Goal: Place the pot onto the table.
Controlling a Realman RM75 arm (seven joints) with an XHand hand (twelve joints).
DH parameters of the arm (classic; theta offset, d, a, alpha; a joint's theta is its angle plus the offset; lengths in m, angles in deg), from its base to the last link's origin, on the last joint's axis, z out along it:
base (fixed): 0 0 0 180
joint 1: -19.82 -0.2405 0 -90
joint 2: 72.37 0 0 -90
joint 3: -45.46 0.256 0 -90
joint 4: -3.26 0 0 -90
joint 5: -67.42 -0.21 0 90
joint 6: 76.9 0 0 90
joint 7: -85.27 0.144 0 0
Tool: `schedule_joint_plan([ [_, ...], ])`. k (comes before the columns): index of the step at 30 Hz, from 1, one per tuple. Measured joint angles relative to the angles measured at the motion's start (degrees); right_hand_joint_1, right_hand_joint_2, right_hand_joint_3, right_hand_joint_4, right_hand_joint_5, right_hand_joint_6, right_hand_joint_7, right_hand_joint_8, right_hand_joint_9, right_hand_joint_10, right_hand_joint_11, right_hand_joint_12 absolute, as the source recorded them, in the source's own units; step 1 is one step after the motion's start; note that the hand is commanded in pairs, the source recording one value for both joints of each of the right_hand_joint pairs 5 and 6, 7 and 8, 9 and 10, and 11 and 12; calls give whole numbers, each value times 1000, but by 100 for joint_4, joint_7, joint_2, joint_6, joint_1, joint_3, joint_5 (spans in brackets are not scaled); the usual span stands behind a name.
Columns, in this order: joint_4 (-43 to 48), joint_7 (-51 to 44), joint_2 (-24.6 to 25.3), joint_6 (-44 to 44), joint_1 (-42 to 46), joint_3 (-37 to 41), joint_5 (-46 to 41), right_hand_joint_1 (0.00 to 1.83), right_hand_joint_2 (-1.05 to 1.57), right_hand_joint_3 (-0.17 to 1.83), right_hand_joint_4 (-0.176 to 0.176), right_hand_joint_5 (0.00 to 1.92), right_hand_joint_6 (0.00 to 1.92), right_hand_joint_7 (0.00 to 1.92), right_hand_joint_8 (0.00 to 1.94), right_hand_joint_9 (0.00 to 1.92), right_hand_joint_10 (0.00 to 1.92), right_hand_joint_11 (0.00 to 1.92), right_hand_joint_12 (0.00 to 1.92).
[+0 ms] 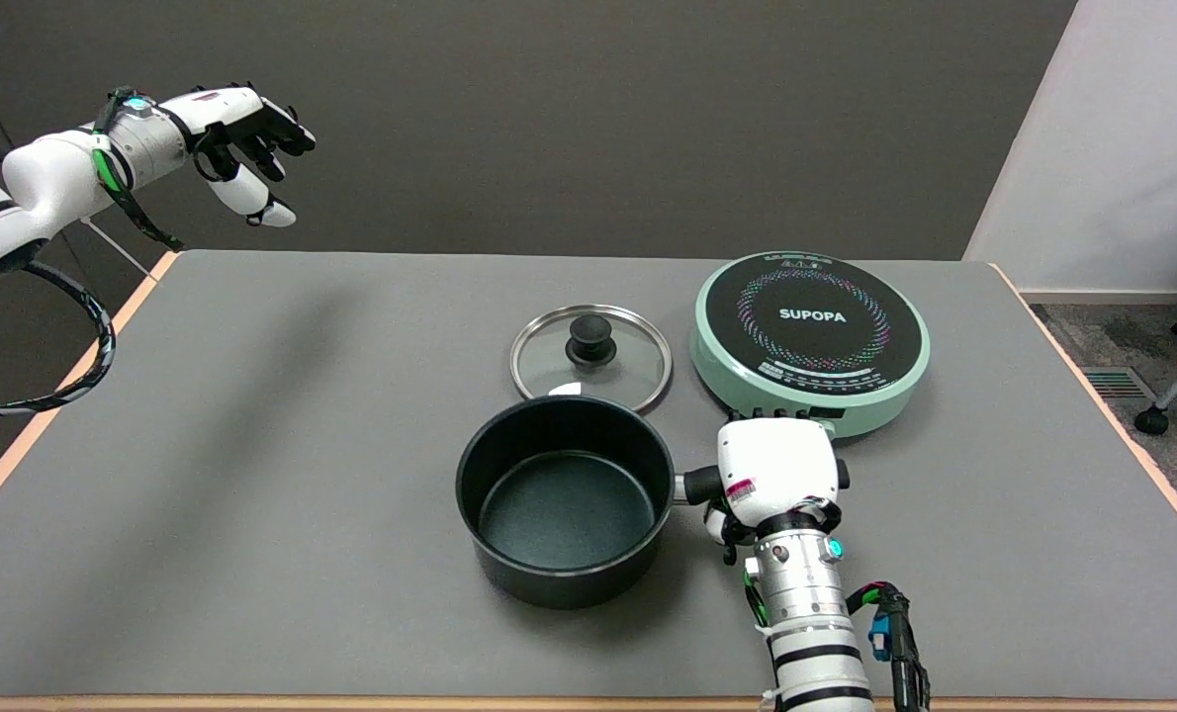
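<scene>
Grey desk (pixel 252 475) with wooden edging fills our view; we note wide open surface toward its left edge and near-left corner. Near the far-right corner sits a mint-green induction cooker (pixel 809 341). Before it, the black pot (pixel 565 497) stands on the desk near the near edge, nothing inside it. Just behind it lies a glass lid (pixel 590 356). The right hand (pixel 776 473) covers the pot's handle; we cannot tell its grasp.

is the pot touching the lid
Cannot tell: in the head view the pot rim overlaps the lid edge, so no gap or contact shows plainly.
</scene>
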Motion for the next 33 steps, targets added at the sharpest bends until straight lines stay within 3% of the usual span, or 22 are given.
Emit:
schedule_joint_plan([
  [2,-42,19,0,19,0,1,21,1112,814,1462,-75,1332,1332,1332,1332,1332,1332,1332,1332],
  [4,-76,30,1,23,5,0,42,1083,885,1385,-56,1274,1274,1274,1274,1274,1274,1274,1274],
  [9,-135,40,1,35,44,-1,107,973,1073,1135,-58,1323,1323,1323,1323,1323,1323,1323,1323],
  [10,-141,41,-1,37,51,-1,121,955,1070,1119,-40,1326,1326,1326,1326,1326,1326,1326,1326],
  [11,-151,43,-4,42,63,-1,156,914,1067,1099,0,1321,1321,1321,1321,1321,1321,1321,1321],
  [12,-157,43,-8,48,75,-1,190,913,1016,1123,1,1308,1308,1308,1308,1308,1308,1308,1308],
  [13,-161,44,-12,54,86,-1,220,898,745,1273,78,1230,1230,1230,1230,1230,1230,1230,1230],
  [14,-165,44,-16,58,98,-1,257,950,468,1356,-39,1084,1084,1084,1084,1084,1084,1084,1084],
  [15,-167,44,-22,60,111,0,291,965,269,1453,-113,1035,1035,1035,1035,1035,1035,1035,1035],
  [16,-168,44,-29,63,123,0,324,990,69,1555,-158,1006,1006,1006,1006,1006,1006,1006,1006],
  [17,-168,44,-35,70,134,1,356,1054,-182,1595,-176,903,903,903,903,903,903,903,903],
  [21,-149,43,-66,109,176,9,520,1355,-710,1526,-176,625,625,625,625,625,625,625,625],
  [33,153,-92,-199,175,307,30,995,1409,-867,1579,-176,488,488,488,488,488,488,488,488],
])
